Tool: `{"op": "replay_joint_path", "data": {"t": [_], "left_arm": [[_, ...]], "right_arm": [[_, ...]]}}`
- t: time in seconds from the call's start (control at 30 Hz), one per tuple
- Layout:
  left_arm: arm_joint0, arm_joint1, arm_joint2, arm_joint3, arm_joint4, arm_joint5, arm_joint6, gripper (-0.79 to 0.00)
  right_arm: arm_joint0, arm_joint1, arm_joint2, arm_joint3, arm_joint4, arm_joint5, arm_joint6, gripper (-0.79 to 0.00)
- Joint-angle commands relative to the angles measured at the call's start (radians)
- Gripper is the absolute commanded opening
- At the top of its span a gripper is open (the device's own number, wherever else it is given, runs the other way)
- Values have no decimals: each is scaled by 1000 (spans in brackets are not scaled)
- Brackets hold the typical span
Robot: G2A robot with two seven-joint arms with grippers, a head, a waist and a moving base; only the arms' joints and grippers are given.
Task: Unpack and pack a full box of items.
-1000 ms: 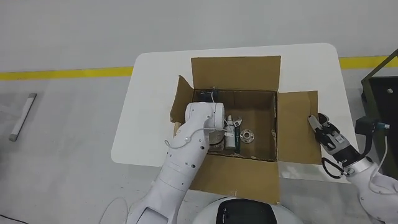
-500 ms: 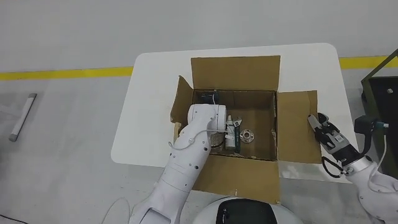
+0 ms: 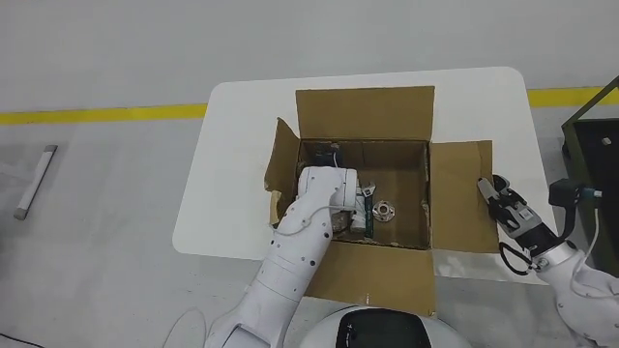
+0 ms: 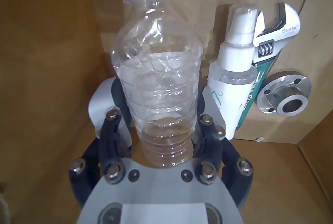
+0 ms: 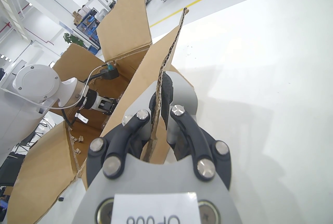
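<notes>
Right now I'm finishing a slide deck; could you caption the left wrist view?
Left gripper closes around a clear bottle inside the cardboard box, beside a spray bottle, wrench and metal flange.

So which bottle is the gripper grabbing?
The big clear water bottle with the white cap: the left gripper is closing around it. The small white spray bottle lies beside it, outside the gripper.

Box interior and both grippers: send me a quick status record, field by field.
Left gripper: closing around clear bottle, inside box
Right gripper: shut on right flap edge
Beside bottle: spray bottle, wrench, metal flange
Bottle cap: on
</notes>
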Motion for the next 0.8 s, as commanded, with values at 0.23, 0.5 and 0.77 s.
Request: {"op": "replay_joint_path", "data": {"t": [0.23,0.5,0.77], "left_arm": [[-13,-8,-4,11,1,-4,0,-785],[-3,-10,-18,-110,-37,-47,-26,-785],[11,-11,-21,-286,-64,-98,-75,-785]], "right_arm": [[13,-1,8,5,2,8,-2,-785],[42,2,48,14,-4,19,-8,-785],[89,6,67,61,-10,10,14,-785]]}}
